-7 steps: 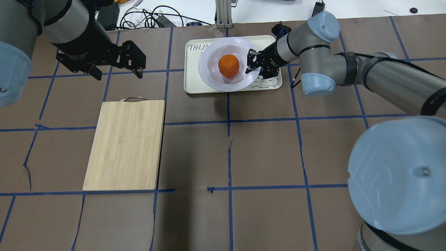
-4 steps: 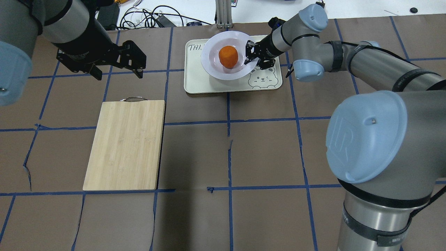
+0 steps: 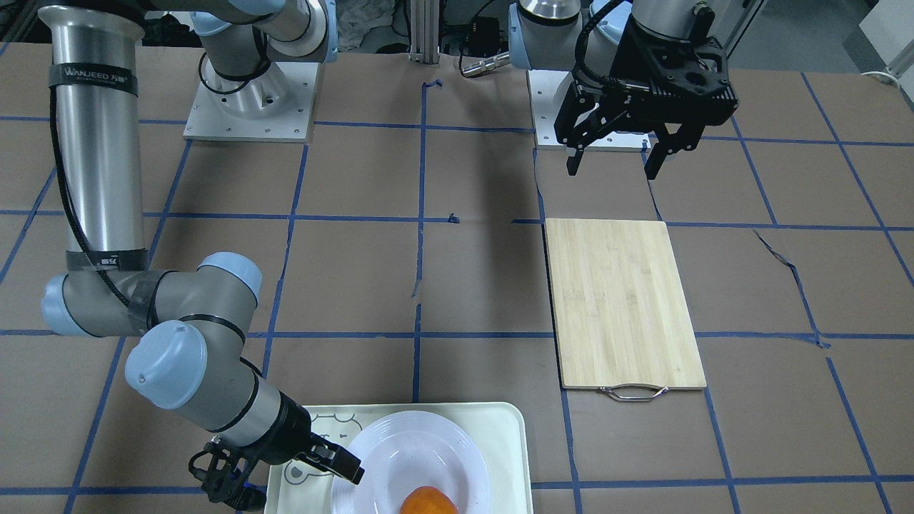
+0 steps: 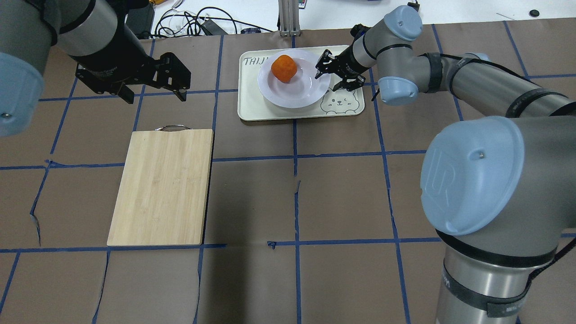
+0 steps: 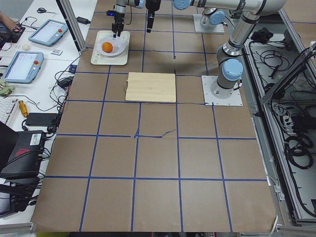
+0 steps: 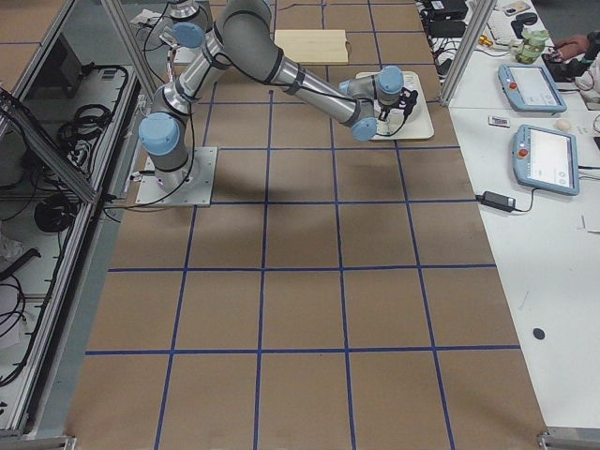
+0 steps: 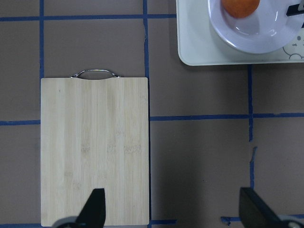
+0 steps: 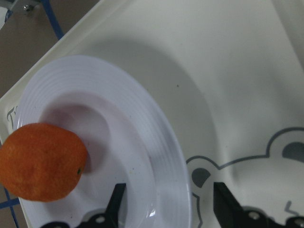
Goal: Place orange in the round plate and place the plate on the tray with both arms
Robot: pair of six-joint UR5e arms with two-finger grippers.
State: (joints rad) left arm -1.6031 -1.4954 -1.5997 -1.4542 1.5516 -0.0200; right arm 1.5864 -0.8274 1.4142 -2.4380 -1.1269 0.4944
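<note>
The orange lies in the round white plate, against its far-left inner wall. The plate rests flat on the pale tray with the bear face. My right gripper is open at the plate's right rim. In the right wrist view its fingers stand wide apart, with the plate's rim between them and the orange at the left. My left gripper hangs open and empty above the table, left of the tray and beyond the board's handle.
A bamboo cutting board with a metal handle lies on the brown paper at the left. Cables and a metal post sit behind the tray at the table's far edge. Tablets and a person's hand show on the side bench.
The plate has come down from a lifted, tilted hold to lie flat on the tray. The orange rolled to its far-left side. My right gripper has opened. The left arm stayed still.
</note>
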